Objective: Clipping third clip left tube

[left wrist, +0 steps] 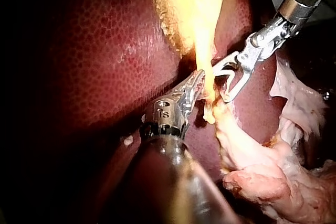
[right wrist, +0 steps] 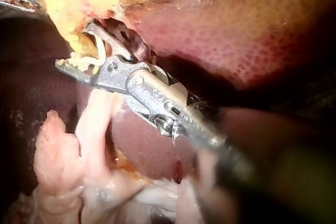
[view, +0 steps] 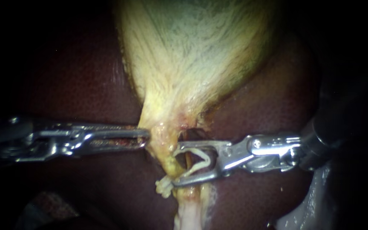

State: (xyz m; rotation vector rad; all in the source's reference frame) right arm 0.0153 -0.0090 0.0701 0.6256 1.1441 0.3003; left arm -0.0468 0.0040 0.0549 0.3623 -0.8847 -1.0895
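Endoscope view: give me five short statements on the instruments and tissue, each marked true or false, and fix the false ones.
1. The right instrument's pincer carries a white clip. True.
2. The clip is already pressed flat on the tube. False: its arms stand apart, astride the tube.
3. The left instrument reaches the yellow tissue at the narrow end of the gallbladder. True.
4. The liver is pale yellow. False: it is dark red, and the gallbladder is the pale one.
5. The two instruments cross each other. False: they come in from opposite sides, with tissue between their tips.
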